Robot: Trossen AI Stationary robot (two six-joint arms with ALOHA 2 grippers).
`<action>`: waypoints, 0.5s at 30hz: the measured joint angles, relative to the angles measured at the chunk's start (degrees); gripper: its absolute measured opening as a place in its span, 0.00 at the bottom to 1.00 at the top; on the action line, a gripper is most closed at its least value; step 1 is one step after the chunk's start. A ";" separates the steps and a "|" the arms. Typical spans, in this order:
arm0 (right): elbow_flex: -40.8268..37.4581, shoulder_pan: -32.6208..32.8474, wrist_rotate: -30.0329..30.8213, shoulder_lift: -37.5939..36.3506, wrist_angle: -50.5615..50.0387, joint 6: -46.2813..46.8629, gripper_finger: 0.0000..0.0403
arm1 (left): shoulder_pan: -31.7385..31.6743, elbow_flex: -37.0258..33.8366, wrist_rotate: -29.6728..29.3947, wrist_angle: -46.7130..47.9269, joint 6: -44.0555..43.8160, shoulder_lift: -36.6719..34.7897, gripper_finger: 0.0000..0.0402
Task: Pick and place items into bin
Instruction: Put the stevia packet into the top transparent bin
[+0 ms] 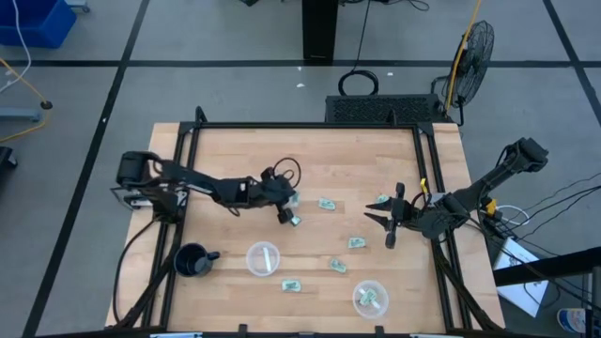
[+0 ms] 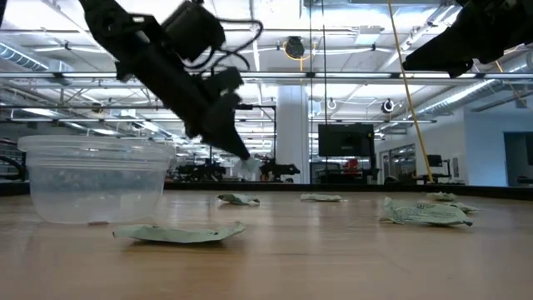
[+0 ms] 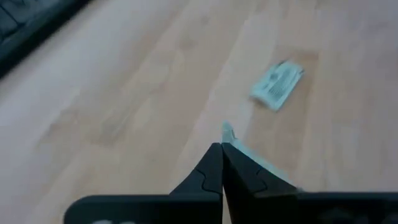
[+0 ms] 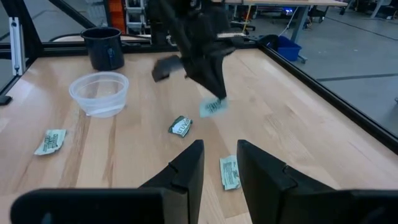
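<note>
Flat on the pale wooden tabletop (image 2: 333,258), nearest the low camera, lies a crinkled green-and-white packet (image 2: 179,234) beside a clear round plastic cup (image 2: 96,179). Behind the table stretches a bright hall with ceiling trusses and a dark monitor (image 2: 345,142). Print on the packets is too small to read. The left gripper (image 1: 286,216) hangs above the table's middle, its jaws pinched shut on a packet (image 1: 295,221) lifted off the wood. Another packet (image 1: 327,204) lies just beyond it. The right gripper (image 1: 387,219) hovers near the right edge, jaws parted and empty, a packet (image 4: 229,172) lying just ahead of them. A second clear cup (image 1: 370,298) near the front edge holds a packet, and a black mug (image 1: 192,261) stands at front left.
</note>
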State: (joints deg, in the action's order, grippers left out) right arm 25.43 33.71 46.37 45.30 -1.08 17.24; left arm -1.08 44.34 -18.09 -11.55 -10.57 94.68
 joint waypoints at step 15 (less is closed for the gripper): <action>0.00 0.02 -0.10 0.00 -0.04 0.08 0.22 | 17.89 0.02 5.36 23.85 -11.72 -22.85 0.00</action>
State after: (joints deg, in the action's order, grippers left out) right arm 25.43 33.74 46.27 45.30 -1.13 17.32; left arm 16.81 44.36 -12.72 12.30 -22.29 71.83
